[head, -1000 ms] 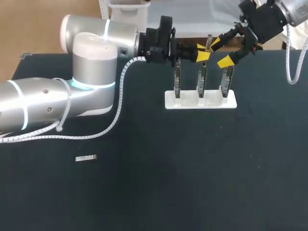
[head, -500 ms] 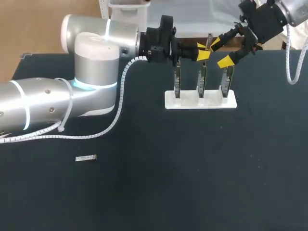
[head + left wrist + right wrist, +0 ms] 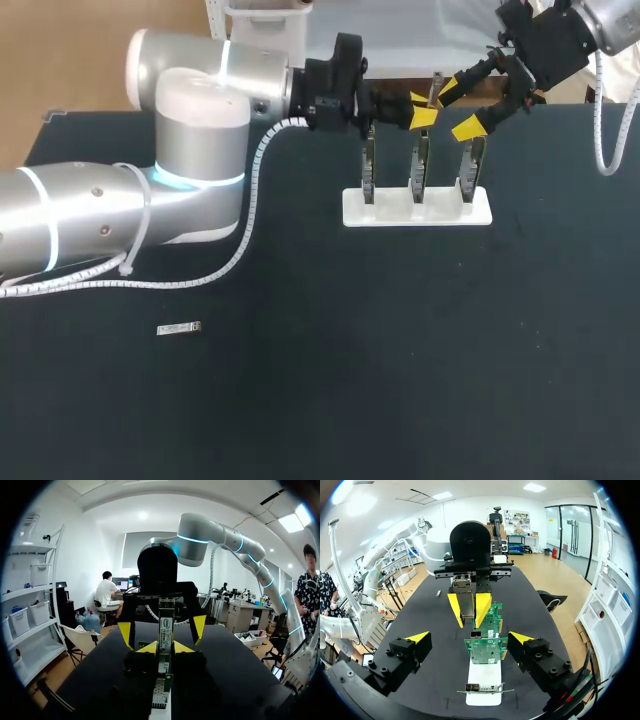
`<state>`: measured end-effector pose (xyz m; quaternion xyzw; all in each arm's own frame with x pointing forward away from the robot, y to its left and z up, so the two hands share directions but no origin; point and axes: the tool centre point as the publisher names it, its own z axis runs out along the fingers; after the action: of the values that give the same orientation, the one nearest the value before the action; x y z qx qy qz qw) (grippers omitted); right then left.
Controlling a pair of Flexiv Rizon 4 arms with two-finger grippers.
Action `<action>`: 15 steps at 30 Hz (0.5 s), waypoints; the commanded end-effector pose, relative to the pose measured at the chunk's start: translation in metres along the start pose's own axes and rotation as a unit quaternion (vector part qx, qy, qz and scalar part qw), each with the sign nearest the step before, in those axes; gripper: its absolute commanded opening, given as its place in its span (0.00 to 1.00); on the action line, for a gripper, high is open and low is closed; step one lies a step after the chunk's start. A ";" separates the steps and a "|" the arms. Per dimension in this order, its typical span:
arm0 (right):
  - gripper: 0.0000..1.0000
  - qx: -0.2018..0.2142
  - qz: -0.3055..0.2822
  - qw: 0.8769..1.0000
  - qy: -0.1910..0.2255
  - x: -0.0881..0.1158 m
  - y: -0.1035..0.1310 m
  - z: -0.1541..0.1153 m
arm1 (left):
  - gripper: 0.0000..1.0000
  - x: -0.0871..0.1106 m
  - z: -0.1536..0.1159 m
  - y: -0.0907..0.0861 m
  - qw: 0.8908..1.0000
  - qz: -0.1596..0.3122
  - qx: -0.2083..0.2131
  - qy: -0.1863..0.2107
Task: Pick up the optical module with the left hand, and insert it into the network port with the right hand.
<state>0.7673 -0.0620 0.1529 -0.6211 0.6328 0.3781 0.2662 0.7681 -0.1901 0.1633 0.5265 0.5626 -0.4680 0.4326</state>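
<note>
Right now the left gripper is pinched tight on the module. It holds the module straight up, so the top part sticks out past the yellow tips. I think that is on purpose, because the free end gives the other hand something to grab.

The right gripper faces it from the other side with its fingers spread wide. One finger is on each side of the module, and neither touches it. So this looks like the hand-over, and it is not done yet.

Seen from above, both grippers meet at about 1 o'clock on the table, just over the white stand. Three green cards stand up in a row in that stand. The module has to go into a port on one of them.

Room is tight here. The cards are right under the fingers, and the far edge of the table is close behind the stand at 12 o'clock. Toward 6 o'clock the dark table runs wide, so that looks like the best way to back off. A second small module lies flat at 8 o'clock, well apart from the rest.
</note>
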 end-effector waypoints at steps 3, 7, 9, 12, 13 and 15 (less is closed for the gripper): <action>1.00 -0.001 0.000 1.000 0.000 0.000 -0.002 0.000 | 0.00 -0.001 -0.001 -0.003 1.000 0.000 -0.005 0.001; 1.00 -0.001 0.000 1.000 0.000 0.000 -0.002 0.000 | 0.00 -0.001 -0.001 -0.003 1.000 -0.001 -0.005 0.001; 1.00 -0.001 0.000 1.000 0.000 0.000 -0.002 0.000 | 0.00 -0.001 -0.002 -0.003 1.000 0.000 -0.004 0.001; 1.00 -0.001 0.000 1.000 0.000 0.000 -0.002 0.000 | 0.00 -0.002 -0.003 -0.004 1.000 0.003 -0.002 0.001; 1.00 -0.001 0.000 1.000 0.000 0.000 -0.002 0.000 | 0.00 -0.002 -0.003 -0.004 1.000 0.003 -0.002 0.001; 1.00 -0.001 0.000 1.000 0.000 0.000 -0.002 0.000 | 0.00 -0.002 -0.003 -0.004 1.000 0.003 -0.002 0.001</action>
<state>0.7673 -0.0620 0.1529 -0.6211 0.6328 0.3781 0.2663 0.7664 -0.1891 0.1652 0.5289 0.5612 -0.4664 0.4334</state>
